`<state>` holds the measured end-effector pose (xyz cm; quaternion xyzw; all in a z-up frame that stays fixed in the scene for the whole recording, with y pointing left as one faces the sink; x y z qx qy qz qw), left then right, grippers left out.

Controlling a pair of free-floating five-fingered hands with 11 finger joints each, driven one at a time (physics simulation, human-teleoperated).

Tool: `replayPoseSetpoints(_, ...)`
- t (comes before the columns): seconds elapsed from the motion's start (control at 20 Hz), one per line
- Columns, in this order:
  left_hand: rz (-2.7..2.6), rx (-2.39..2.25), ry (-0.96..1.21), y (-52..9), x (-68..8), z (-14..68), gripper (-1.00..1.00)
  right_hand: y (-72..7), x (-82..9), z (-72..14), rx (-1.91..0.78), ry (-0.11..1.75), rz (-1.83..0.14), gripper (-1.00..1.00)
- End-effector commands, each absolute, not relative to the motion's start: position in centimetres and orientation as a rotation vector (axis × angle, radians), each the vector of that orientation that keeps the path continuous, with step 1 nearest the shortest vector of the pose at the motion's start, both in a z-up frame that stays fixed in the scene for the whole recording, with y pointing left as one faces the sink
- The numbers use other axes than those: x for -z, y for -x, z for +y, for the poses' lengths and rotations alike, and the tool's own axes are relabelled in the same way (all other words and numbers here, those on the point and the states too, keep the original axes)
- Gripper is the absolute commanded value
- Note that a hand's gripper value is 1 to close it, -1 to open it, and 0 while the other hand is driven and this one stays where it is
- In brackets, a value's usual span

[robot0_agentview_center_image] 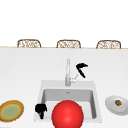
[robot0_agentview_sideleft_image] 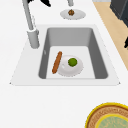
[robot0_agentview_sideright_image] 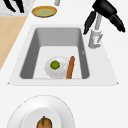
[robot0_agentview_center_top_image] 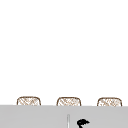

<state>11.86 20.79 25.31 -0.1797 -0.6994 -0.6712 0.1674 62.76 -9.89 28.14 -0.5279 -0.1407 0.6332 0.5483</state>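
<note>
Front view first, nearest the camera: a big red ball (robot0_agentview_center_image: 67,114) sits over the sink's front edge and blocks the basin behind it. Just to its left, the left hand (robot0_agentview_center_image: 40,109) hangs at the front left corner of the sink (robot0_agentview_center_image: 41,86). Its fingers droop loose and it holds nothing.

Out on the counter to the left lies a yellow-rimmed plate (robot0_agentview_center_image: 11,110). Out to the right, a white plate (robot0_agentview_center_image: 111,103) carries one small brown bite of food (robot0_agentview_center_image: 118,102).

Over to the right side view for the basin itself! A white dish (robot0_agentview_sideright_image: 60,72) rests on the bottom with a green lime (robot0_agentview_sideright_image: 55,65) on it, and a bread stick (robot0_agentview_sideright_image: 70,67) leans along the dish's edge on the faucet side. Nothing in there is being touched.

Further back stands the faucet (robot0_agentview_center_image: 67,72), with its side lever (robot0_agentview_center_image: 74,79) poking out to the right. Here's the action: the right hand (robot0_agentview_center_image: 81,68) hovers just beside that lever, thumb and fingers spread apart and straight, not closed on anything. Whether a fingertip is actually touching the lever, I cannot tell. No water shows at the spout, so by my reading the lever has been reached but not gripped or worked.

At the far edge of the counter, three woven chair backs (robot0_agentview_center_image: 68,44) line up.
</note>
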Motion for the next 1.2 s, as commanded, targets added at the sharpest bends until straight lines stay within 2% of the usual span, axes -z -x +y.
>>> replayPoseSetpoints(0.0,-1.990,1.910,0.511,-11.9,-25.3,20.8,0.00,-61.5,-27.9,-10.5,-1.476,1.153,-0.439,-1.00)
replayPoseSetpoints(1.15,-1.990,1.910,0.511,-11.9,-25.3,20.8,0.00,-53.6,-21.9,-11.8,-1.585,0.809,-0.797,-1.00)
